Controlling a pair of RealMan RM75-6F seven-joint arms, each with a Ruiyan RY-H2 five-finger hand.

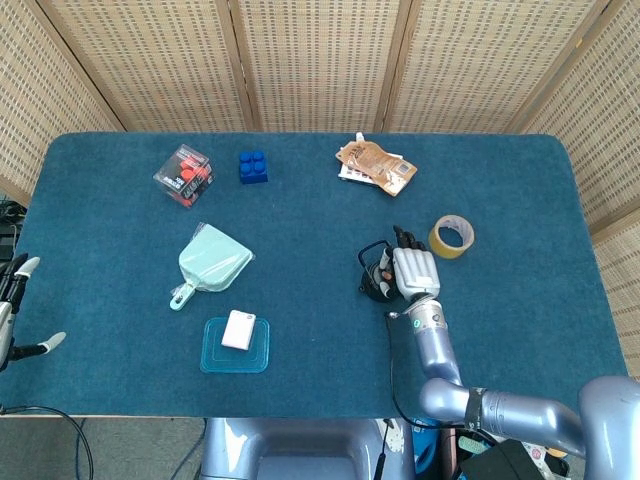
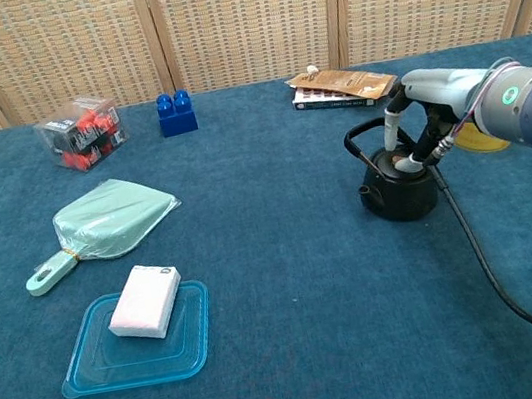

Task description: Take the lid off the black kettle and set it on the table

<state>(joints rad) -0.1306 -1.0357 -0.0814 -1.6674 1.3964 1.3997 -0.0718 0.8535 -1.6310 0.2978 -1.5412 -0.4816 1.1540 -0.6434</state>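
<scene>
The black kettle [image 1: 373,284] [image 2: 402,194] stands right of the table's middle, its loop handle [image 2: 361,134] arching up on the left side. My right hand [image 1: 414,270] [image 2: 425,105] hangs over it from the right. Its fingertips [image 2: 408,164] reach down onto the lid on the kettle's top but do not pinch it yet. The lid itself is mostly hidden under the fingers and still sits on the kettle. My left hand [image 1: 16,305] shows only at the far left edge of the head view, off the table, fingers apart and holding nothing.
A yellow tape roll [image 1: 452,236] lies just behind the right hand. Brown packets on a book [image 1: 375,165] [image 2: 341,86], a blue brick [image 1: 252,166] and a clear box [image 1: 185,175] line the back. A green dustpan [image 1: 212,260] and a blue tray [image 1: 212,362] holding a white block sit left.
</scene>
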